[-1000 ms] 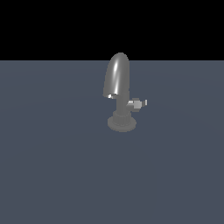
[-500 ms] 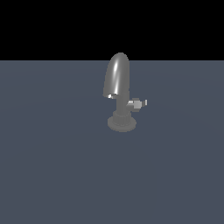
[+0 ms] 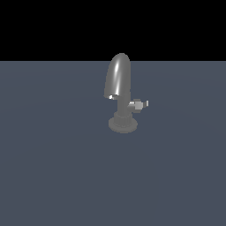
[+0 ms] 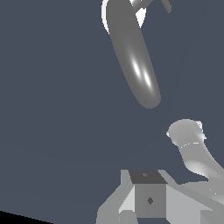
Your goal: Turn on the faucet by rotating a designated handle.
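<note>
The faucet (image 3: pixel 119 80) is a grey metallic tap with a tall arched spout, standing upright on a round ribbed base (image 3: pixel 122 125) in the middle of the exterior view. The handle (image 3: pixel 140 104) is a short silver stub sticking out of the stem toward the exterior view's right. No arm or gripper shows in the exterior view. In the wrist view a long dark grey rounded shape, apparently the spout (image 4: pixel 133 57), lies ahead. Blocky grey parts of my gripper (image 4: pixel 149 197) show at the picture's edge; I cannot tell how the jaws stand. Nothing is held in view.
The faucet stands on a flat blue-grey surface (image 3: pixel 53 167) under a black background. In the wrist view a light grey curved piece (image 4: pixel 192 148) with a white edge lies beside the gripper parts; I cannot tell what it is.
</note>
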Robot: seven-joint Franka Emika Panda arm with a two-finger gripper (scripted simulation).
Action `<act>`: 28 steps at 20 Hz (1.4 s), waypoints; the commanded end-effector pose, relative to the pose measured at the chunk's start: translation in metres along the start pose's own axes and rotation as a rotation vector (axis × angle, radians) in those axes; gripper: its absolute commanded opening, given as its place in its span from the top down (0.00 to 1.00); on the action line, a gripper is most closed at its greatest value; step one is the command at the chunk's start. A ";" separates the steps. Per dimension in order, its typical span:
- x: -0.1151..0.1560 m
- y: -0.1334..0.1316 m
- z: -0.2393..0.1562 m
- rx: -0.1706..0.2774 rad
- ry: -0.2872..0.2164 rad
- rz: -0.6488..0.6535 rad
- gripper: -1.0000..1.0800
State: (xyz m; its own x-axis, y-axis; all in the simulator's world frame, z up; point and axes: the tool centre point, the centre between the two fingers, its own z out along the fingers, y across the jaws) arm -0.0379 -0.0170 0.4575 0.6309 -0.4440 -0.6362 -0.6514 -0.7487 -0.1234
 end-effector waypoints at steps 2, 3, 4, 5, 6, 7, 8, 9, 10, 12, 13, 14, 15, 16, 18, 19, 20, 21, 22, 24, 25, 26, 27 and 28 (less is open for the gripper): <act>0.021 -0.003 -0.001 0.031 -0.063 0.063 1.00; 0.028 -0.004 -0.002 0.041 -0.082 0.081 1.00; 0.034 -0.004 -0.002 0.050 -0.100 0.100 1.00; 0.040 -0.005 -0.002 0.059 -0.119 0.118 1.00; 0.047 -0.005 -0.001 0.069 -0.138 0.137 1.00; 0.053 -0.005 -0.001 0.079 -0.157 0.156 1.00; 0.060 -0.005 -0.001 0.089 -0.177 0.176 1.00; 0.067 -0.005 0.000 0.099 -0.197 0.196 1.00; 0.074 -0.005 0.000 0.109 -0.217 0.216 1.00; 0.088 -0.004 0.002 0.130 -0.258 0.256 1.00; 0.094 -0.004 0.003 0.140 -0.278 0.276 1.00; 0.101 -0.003 0.004 0.150 -0.297 0.296 1.00; 0.107 -0.002 0.006 0.160 -0.317 0.315 1.00; 0.113 -0.002 0.007 0.169 -0.336 0.334 1.00; 0.126 0.000 0.010 0.189 -0.373 0.371 1.00; 0.132 0.001 0.012 0.198 -0.392 0.390 1.00; 0.137 0.003 0.014 0.208 -0.410 0.408 1.00; 0.143 0.004 0.015 0.217 -0.428 0.426 1.00; 0.149 0.005 0.017 0.226 -0.446 0.444 1.00; 0.159 0.008 0.021 0.244 -0.481 0.479 1.00; 0.165 0.009 0.024 0.253 -0.499 0.497 1.00; 0.170 0.011 0.026 0.262 -0.516 0.515 1.00; 0.175 0.013 0.029 0.272 -0.534 0.533 1.00; 0.181 0.014 0.031 0.281 -0.552 0.551 1.00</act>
State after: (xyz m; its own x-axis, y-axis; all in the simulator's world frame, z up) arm 0.0515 -0.0890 0.3252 -0.0240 -0.3665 -0.9301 -0.9300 -0.3331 0.1553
